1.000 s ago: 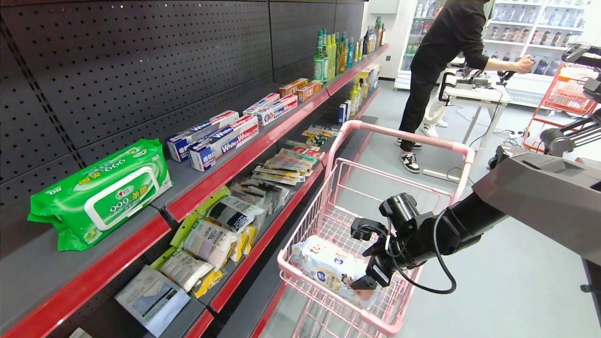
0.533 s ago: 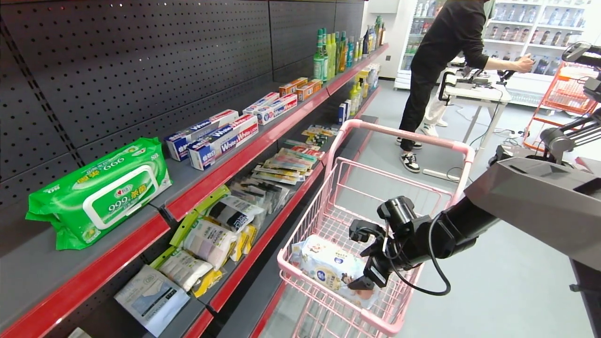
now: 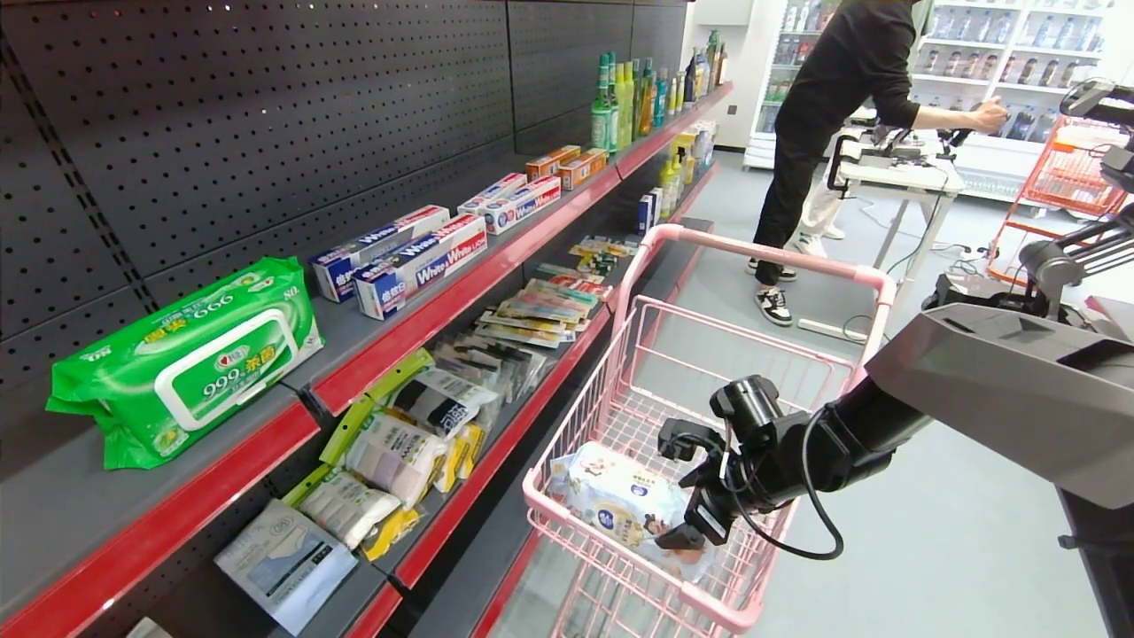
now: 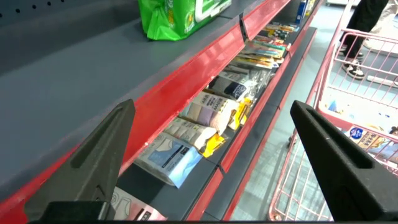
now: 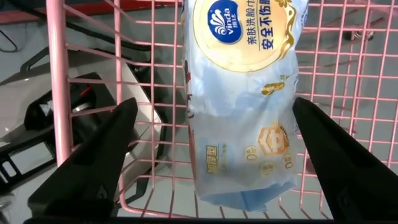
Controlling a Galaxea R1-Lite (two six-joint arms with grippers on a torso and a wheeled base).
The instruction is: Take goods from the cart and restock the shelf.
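A pale blue wipes pack (image 3: 616, 501) lies in the near end of the pink cart (image 3: 753, 257). My right gripper (image 3: 684, 489) hangs inside the cart just over the pack's right end, open. In the right wrist view the wipes pack (image 5: 242, 112) lies between the gripper's (image 5: 214, 168) spread fingers on the cart's wire floor. A green wipes pack (image 3: 190, 359) lies on the upper shelf (image 3: 213, 483) at the left. My left gripper (image 4: 211, 162) is open with nothing in it, low beside the shelf's red edge (image 4: 186, 74), with the green pack (image 4: 180, 15) farther along.
Toothpaste boxes (image 3: 416, 257) and bottles (image 3: 625, 102) stand farther along the upper shelf. The lower shelf holds several bagged goods (image 3: 399, 452) and flat packets (image 3: 540, 310). A person (image 3: 842, 89) works at a white table (image 3: 899, 177) behind the cart. An orange rack (image 3: 1067, 177) stands at the far right.
My right gripper has sunk slightly and edged left toward the wipes pack in the cart, still open. The head view has shifted a little.
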